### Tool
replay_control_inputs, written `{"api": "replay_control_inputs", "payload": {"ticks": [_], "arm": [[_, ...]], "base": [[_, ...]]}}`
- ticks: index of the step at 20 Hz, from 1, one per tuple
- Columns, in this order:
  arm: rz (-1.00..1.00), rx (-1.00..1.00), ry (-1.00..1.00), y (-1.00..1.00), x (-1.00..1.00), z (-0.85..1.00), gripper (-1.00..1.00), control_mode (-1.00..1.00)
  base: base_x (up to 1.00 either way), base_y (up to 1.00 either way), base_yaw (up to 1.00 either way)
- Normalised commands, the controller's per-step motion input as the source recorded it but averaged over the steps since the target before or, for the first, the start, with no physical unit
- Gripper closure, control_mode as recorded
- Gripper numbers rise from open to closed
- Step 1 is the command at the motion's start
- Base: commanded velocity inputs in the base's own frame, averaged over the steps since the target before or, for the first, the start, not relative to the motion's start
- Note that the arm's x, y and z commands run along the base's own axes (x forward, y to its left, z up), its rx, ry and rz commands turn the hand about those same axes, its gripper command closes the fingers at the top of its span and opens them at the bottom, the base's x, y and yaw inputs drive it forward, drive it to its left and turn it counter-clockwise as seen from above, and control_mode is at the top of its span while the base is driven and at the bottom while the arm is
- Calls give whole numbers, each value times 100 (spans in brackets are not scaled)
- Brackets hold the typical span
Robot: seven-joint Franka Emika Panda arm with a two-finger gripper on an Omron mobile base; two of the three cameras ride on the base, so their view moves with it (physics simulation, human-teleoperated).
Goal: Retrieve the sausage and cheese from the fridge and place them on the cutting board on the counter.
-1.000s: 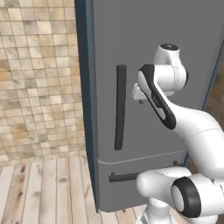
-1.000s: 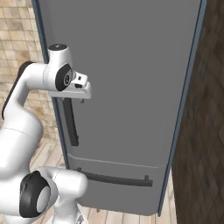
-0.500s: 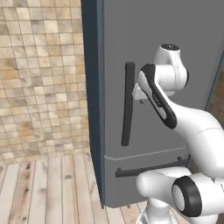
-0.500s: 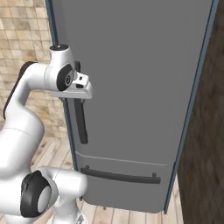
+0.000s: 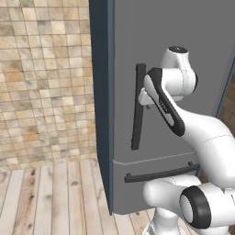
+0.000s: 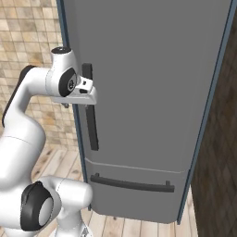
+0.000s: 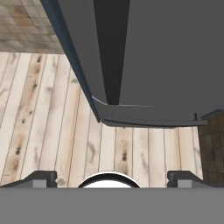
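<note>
fridge [image 6: 152, 92]: shut, so I figure sausage and cheese are inside
handle [image 5: 137, 106]: dark bar beside my wrist, grab next
gripper [image 7: 111, 177]: tips sit wide apart, empty
step: I'm opening the door

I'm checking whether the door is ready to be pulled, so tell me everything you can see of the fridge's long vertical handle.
The handle is a long, dark, matte-looking bar standing upright on the grey fridge door, near the door's left edge and above the horizontal drawer handle. The door looks closed. The hand sits at the bar's upper part, level with it; whether it actually touches or grips the bar cannot be told. In the hand view the bar is at the top of the picture, not between the fingertips.
</note>
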Motion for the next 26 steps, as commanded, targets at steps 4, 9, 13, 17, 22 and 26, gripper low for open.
{"api": "replay_control_inputs", "payload": {"ticks": [4,9,13,17,22,26], "arm": [[0,0,0,0,0,0,-100,100],[0,0,0,0,0,0,-100,100],[0,0,0,0,0,0,-100,100],[0,0,0,0,0,0,-100,-100],[0,0,0,0,0,0,-100,-100],[0,0,0,0,0,0,-100,-100]], "base": [[0,0,0],[0,0,0],[0,0,0],[0,0,0],[0,0,0],[0,0,0]]}}
